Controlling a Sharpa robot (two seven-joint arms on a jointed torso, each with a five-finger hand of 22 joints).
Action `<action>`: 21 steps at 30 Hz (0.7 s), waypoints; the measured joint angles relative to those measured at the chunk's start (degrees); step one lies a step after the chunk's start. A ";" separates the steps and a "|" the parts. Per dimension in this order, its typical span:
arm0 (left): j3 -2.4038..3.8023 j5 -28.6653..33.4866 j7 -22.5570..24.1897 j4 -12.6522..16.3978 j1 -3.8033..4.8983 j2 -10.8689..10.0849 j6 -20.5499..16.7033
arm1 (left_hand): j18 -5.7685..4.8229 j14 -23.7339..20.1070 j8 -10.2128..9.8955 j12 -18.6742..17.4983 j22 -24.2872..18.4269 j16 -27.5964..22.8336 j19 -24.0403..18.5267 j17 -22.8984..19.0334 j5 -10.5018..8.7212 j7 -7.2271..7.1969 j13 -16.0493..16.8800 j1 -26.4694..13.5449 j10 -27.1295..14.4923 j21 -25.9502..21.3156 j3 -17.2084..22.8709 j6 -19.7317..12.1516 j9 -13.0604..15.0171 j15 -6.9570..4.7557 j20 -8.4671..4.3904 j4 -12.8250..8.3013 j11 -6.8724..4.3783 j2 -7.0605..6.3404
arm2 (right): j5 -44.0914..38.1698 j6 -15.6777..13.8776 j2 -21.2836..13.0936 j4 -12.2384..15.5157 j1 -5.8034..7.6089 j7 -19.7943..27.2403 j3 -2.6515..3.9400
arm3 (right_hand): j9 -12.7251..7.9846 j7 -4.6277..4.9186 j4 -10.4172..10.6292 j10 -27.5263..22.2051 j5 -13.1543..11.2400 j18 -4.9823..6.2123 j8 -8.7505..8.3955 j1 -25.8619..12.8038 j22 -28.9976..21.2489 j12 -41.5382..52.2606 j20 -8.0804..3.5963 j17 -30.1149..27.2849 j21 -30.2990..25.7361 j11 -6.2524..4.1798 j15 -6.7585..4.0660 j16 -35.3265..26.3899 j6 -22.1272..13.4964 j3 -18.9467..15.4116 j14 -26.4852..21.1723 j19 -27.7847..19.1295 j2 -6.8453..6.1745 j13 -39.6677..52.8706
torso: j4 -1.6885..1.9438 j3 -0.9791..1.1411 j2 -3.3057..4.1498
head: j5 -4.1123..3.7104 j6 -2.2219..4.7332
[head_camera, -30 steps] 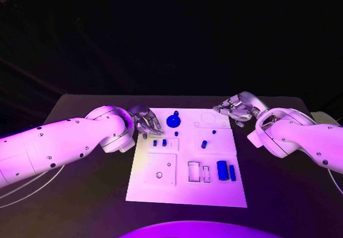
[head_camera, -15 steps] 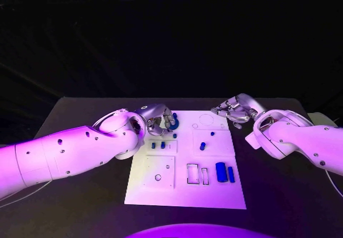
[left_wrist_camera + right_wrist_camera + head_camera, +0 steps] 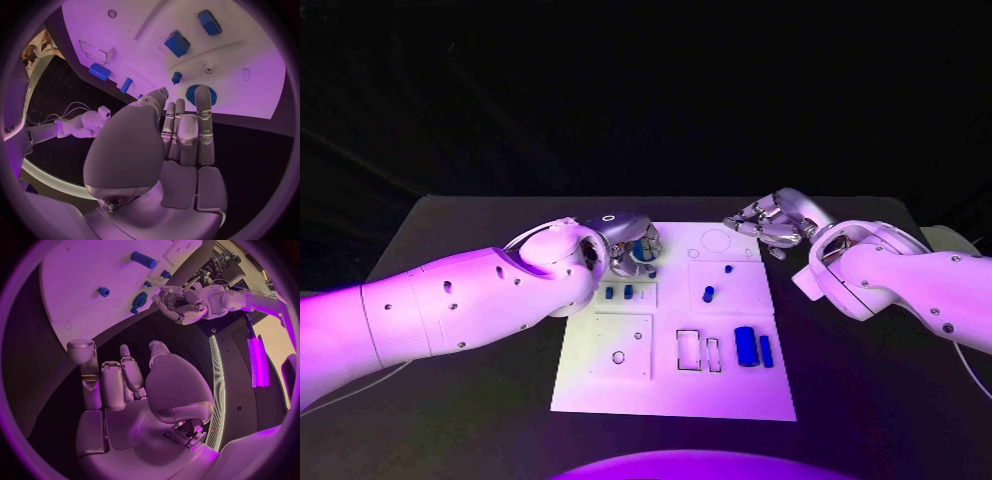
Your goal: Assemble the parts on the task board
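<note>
At the middle of the black worktop (image 3: pixel 473 400), listed largest first.

Task board (image 3: pixel 675 385): white plate, lying flat, long sides running from near edge toward far edge; shallow rectangular and round recesses across its face.

Left arm (image 3: pixel 430 310): white, reaching in over the worktop's left side toward the board's far-left corner.

Right arm (image 3: pixel 906 280): white, reaching in over the worktop's right side, ending beside the board's far-right corner.

Left hand (image 3: pixel 632 245): silver, above the board's far-left area, fingers extended side by side and holding nothing; fingertips (image 3: pixel 203 95) just over the blue gear, contact not determinable.

Right hand (image 3: pixel 769 225): silver, at the board's far-right corner, off the plate, fingers loosely curled and apart, empty.

Blue gear (image 3: pixel 195 95): round toothed disc at the board's far-left part, partly hidden beneath the left hand.

Large blue cylinder (image 3: pixel 747 345): lying on its side in the board's near-right area, axis toward the far edge.

Slim blue bar (image 3: pixel 766 350): just beside the cylinder, on its right, parallel.

Two small blue blocks (image 3: pixel 617 292): side by side in a recess near the board's left edge, nearer than the gear.

Small blue peg (image 3: pixel 708 294): near the board's centre, slightly tilted.

Tiny blue pin (image 3: pixel 728 268): farther back than the peg, right of centre.
</note>
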 measured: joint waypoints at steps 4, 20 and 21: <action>0.00 -0.51 -0.04 -1.11 -0.02 0.90 1.38 | -0.01 0.49 -0.46 -0.88 1.47 0.84 0.67 0.76 0.00 0.09 -0.77 0.00 0.21 1.31 0.24 0.75 -0.16 0.07 0.03 -0.24 0.20 0.00 | 0.01 -0.01 0.08 0.00 0.00 0.01 0.00 | 0.00 0.00 0.00 0.00 0.00 0.00 0.00 0.00 0.00 0.00 0.00 0.00 0.00 0.00 0.00 0.00 0.00 0.00 0.00 0.00 0.00 0.00 | 0.01 0.00 -0.01 | 0.00 -0.08; 0.02 -1.18 -0.04 -4.29 -0.36 3.26 4.48 | 0.00 0.99 -2.58 -5.35 4.98 2.44 1.34 1.61 0.00 0.18 -4.62 0.26 0.93 4.40 2.30 2.07 -0.83 0.56 0.71 -1.67 0.92 0.26 | 0.04 -0.14 0.12 0.13 0.00 0.07 0.00 | -0.02 0.00 0.00 0.00 0.00 0.00 0.00 0.00 0.00 0.00 0.00 -0.01 0.00 0.00 0.00 0.00 0.00 0.00 0.00 0.00 0.00 0.01 | 0.08 -0.02 -0.03 | -0.26 -0.07; 0.02 -1.19 -0.04 -4.46 -0.41 3.36 4.62 | 0.00 0.98 -2.79 -5.42 5.06 2.45 1.34 1.63 0.00 0.26 -4.74 0.32 1.10 4.40 2.39 2.30 -0.83 0.56 0.71 -1.76 1.09 0.33 | 0.04 -0.15 0.12 0.14 0.00 0.07 0.00 | -0.02 0.00 0.00 0.00 0.00 0.00 0.00 0.00 0.00 0.00 0.00 -0.01 0.00 0.00 0.00 0.00 0.00 0.00 0.00 0.00 0.00 0.00 | 0.08 -0.02 -0.03 | -0.27 -0.07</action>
